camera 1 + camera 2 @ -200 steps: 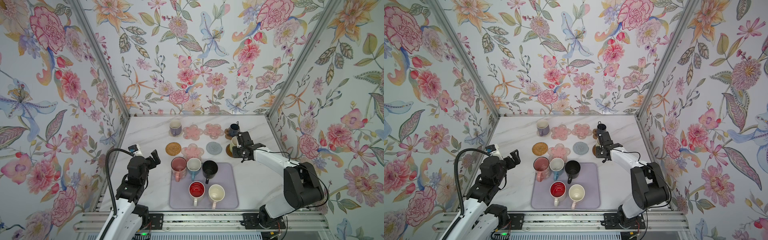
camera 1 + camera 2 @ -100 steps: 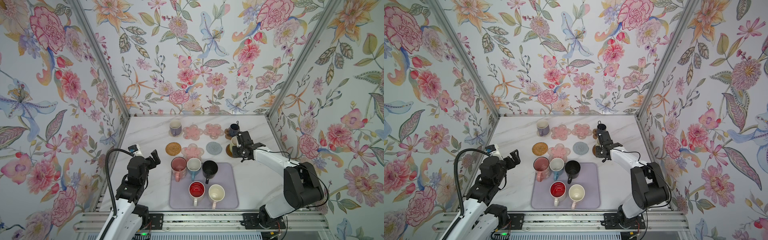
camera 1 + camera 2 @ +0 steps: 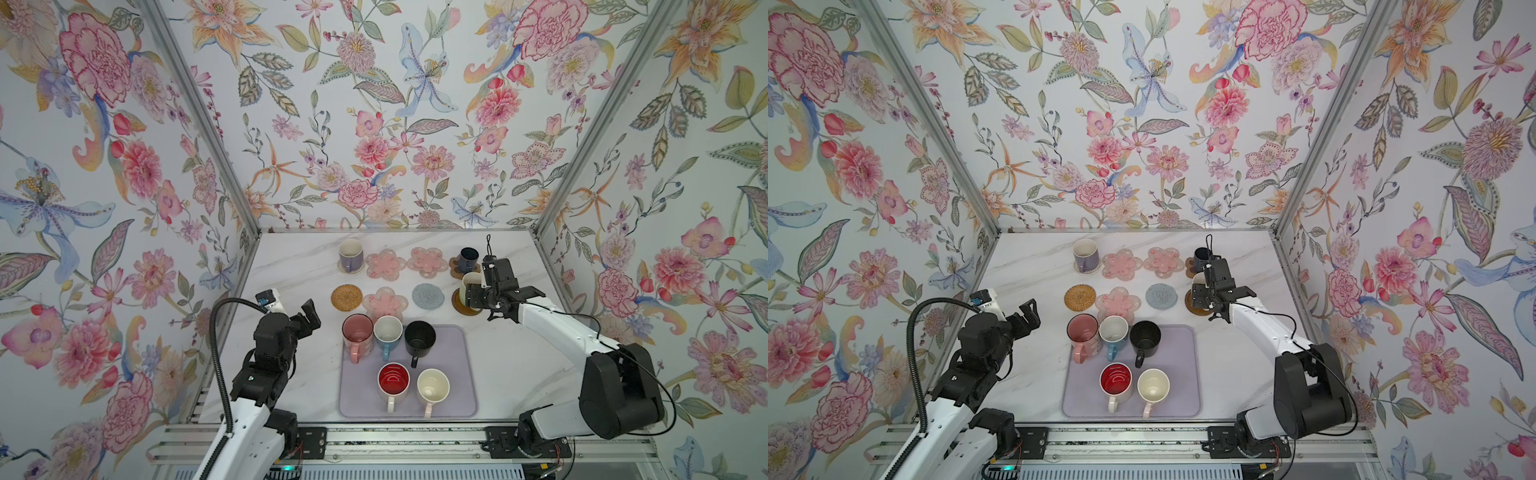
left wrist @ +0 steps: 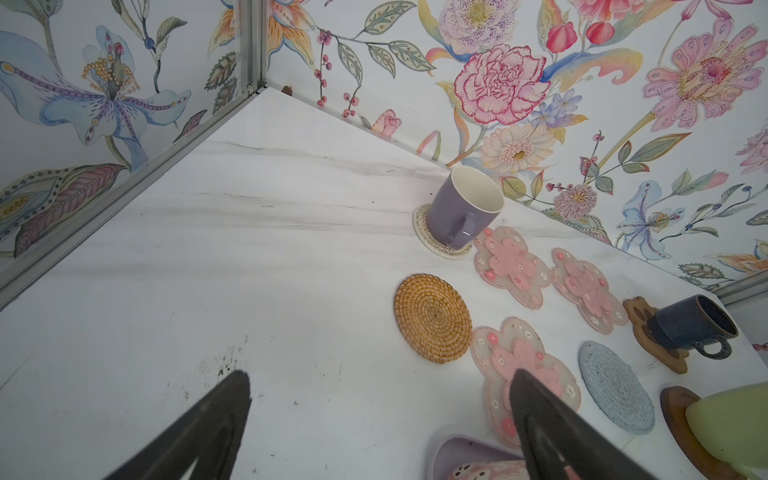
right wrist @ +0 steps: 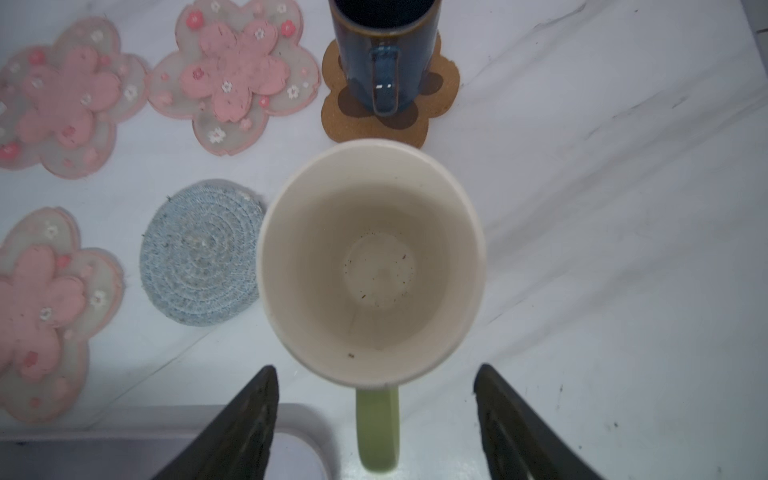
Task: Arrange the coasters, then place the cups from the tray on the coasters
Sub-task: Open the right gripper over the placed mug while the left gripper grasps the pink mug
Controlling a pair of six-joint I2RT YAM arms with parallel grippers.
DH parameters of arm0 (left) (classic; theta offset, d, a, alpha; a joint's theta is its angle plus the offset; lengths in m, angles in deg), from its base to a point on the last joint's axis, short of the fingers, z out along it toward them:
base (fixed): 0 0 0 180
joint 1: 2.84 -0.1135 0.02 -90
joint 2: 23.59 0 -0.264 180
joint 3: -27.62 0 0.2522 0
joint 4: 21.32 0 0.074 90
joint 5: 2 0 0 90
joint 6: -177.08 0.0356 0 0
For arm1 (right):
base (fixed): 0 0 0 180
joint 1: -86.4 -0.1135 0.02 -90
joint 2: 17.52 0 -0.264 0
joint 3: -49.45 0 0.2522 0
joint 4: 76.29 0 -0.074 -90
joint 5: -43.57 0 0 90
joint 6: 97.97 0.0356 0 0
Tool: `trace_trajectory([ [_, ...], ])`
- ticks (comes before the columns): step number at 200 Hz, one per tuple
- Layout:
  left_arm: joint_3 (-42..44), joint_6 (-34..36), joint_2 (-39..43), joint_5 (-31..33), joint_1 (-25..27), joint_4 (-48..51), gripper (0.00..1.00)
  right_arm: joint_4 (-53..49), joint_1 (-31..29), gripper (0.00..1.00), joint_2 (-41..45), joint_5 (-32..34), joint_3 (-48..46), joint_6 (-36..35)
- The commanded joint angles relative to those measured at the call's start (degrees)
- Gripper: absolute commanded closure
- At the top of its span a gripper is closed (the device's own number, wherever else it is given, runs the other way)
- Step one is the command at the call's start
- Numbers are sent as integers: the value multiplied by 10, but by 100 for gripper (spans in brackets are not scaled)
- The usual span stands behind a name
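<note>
Most of the risk lies on the large pale lavender rectangular tray (image 3: 459, 365). Five mugs crowd it, and the pink handled mug (image 3: 357, 330), the blue handled mug (image 3: 387, 330) and the black handled mug (image 3: 419, 334) stand almost touching. A finger reaching for one could knock its neighbour. A pink translucent flower coaster (image 3: 384, 303) lies right against the tray's far rim, and the same reach could drag it out of place.

The right gripper (image 5: 374, 372) has its jaws spread wide on either side of the handle of the light green handled mug (image 5: 370, 257), with a clear gap on both sides. If the arm backs away crookedly, a finger could hook the handle and twist or tip the mug off the brown wooden disc coaster (image 3: 459, 306). A drift forward would push it toward the small dark navy mug (image 5: 384, 50) on the brown paw coaster (image 5: 440, 79) just beyond.

The left gripper (image 4: 382, 374) hangs wide open and empty over the bare white marble tabletop (image 4: 249, 249), left of the tray and well apart from everything — little danger there.

The green mug stands upright on the disc at the right end of the nearer coaster row, beside the grey knitted round coaster (image 5: 199, 253). It is pale green outside and cream inside, with a few dark specks at the bottom. More of the disc shows on one side, so the mug may sit slightly off-centre.
</note>
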Motion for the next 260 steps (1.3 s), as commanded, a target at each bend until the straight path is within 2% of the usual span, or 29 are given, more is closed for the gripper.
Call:
trace_trajectory([
  [1, 2, 0, 7, -9, -3, 11, 1, 29, 5, 7, 61, -9, -44, 10],
  [16, 6, -3, 10, -11, -2, 12, 1, 50, 7, 1, 100, -7, -73, 13],
  [52, 1, -13, 18, -23, -2, 28, 1, 67, 14, 1, 150, 8, -94, 23],
  [106, -16, -30, 17, -75, -3, 77, 1, 79, 15, 1, 146, 12, -90, 31],
  [136, -46, -41, -14, -135, 9, 98, 2, 78, 16, 1, 139, 13, -91, 32],
  [192, -96, -45, -47, -64, 147, 171, 3, 84, 15, 1, 140, 13, -96, 40],
  [234, -116, -88, -70, -20, 272, 208, 3, 93, 15, 1, 130, 10, -94, 43],
  [260, -115, -106, -87, 1, 321, 226, 3, 101, 16, 1, 131, 4, -93, 46],
])
